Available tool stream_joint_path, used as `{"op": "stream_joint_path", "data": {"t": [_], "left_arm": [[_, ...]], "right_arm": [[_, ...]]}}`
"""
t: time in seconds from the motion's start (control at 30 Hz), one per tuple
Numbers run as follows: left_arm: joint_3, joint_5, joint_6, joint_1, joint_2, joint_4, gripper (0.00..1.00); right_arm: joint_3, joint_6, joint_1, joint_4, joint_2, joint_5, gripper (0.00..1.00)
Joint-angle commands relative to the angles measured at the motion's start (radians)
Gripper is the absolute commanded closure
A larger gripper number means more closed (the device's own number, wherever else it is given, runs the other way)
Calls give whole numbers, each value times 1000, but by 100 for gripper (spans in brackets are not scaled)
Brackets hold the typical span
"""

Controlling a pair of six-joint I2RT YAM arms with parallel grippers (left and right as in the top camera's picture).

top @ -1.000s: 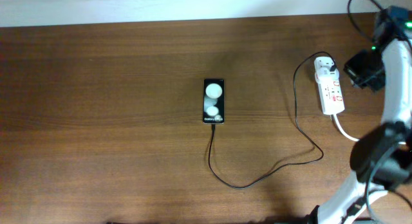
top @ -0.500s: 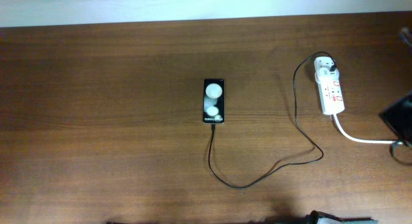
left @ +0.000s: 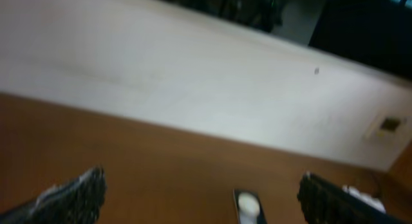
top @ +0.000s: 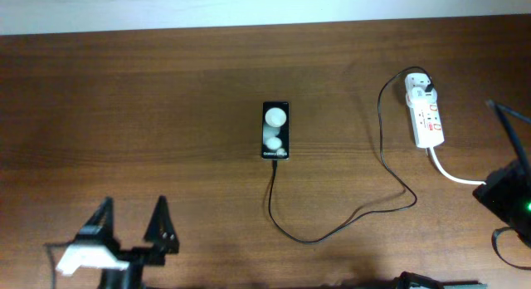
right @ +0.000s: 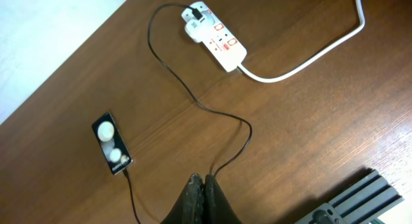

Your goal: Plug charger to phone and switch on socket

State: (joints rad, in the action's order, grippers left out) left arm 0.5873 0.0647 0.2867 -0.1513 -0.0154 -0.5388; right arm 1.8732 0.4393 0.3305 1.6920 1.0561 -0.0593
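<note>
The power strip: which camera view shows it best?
The right wrist view: the power strip is whole, sharp and largest there, its red switches clear. The overhead view shows it whole but smaller; the left wrist view, only a blurred white bit.

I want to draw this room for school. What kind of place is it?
Probably an indoor robot lab or workroom; little of the room shows. A wooden table meets a plain white wall, a phone is cabled to a white power strip, and the left gripper hangs over the table.
</note>
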Motion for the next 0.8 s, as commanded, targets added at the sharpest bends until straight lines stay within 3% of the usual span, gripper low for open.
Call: {"op": "stream_joint_path", "data": {"t": [0.0,0.2,0.33,0.4,0.77], "left_arm": [[-200,11,-34,-3,8,155,1],[-578,11,-80,-3,8,631,1],[-578,34,-80,-1,4,567,1],[-578,31,-80,-1,3,454,1],[-578,29,-80,8,-1,462,1]], "right_arm": [[-3,-17,2,6,-51,-17,96],[-3,-18,-11,6,-114,-42,96],[-3,-69,-90,6,-141,-42,96],[-3,-70,-123,6,-153,-34,96],[-3,-122,-169,6,-183,-35,96]]}}
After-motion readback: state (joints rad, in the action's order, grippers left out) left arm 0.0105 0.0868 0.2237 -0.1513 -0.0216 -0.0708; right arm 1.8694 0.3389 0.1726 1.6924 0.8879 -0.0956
